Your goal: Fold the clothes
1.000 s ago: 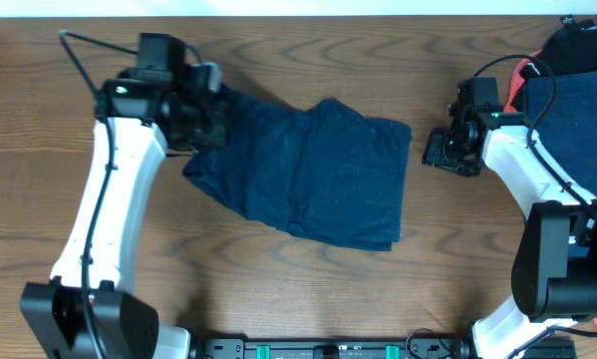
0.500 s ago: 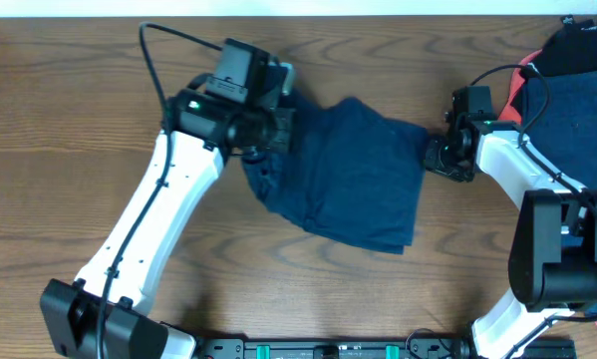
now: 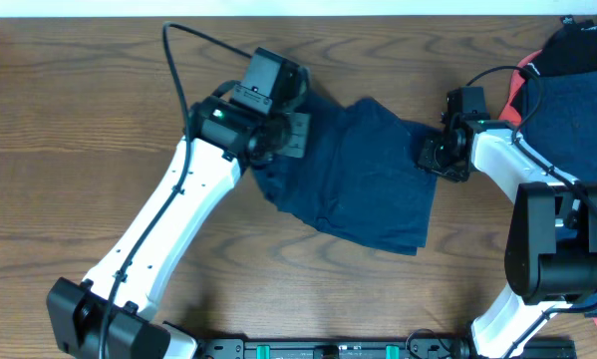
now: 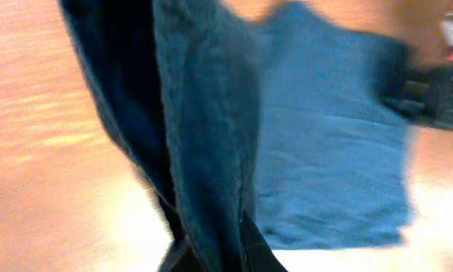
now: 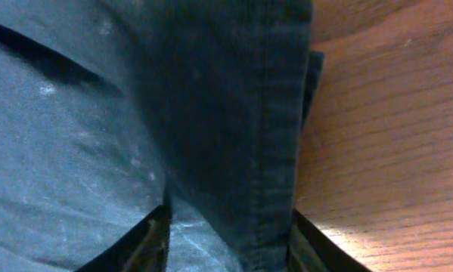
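Left claw (image 3: 286, 132) clamped on the navy garment (image 3: 368, 179), its 9 o'clock edge lifted for the fold.
The garment lies mid-table (image 3: 79, 199), with the right claw (image 3: 435, 157) open at its 3 o'clock corner. The other clothes (image 3: 577, 80) are heaped at 2 o'clock. Best to hold the lifted edge taut and land it square on the far hem.

White-shelled left arm (image 3: 168, 224) and right arm (image 3: 507, 160), black joints and bases, thin black looping cables (image 3: 165, 60).
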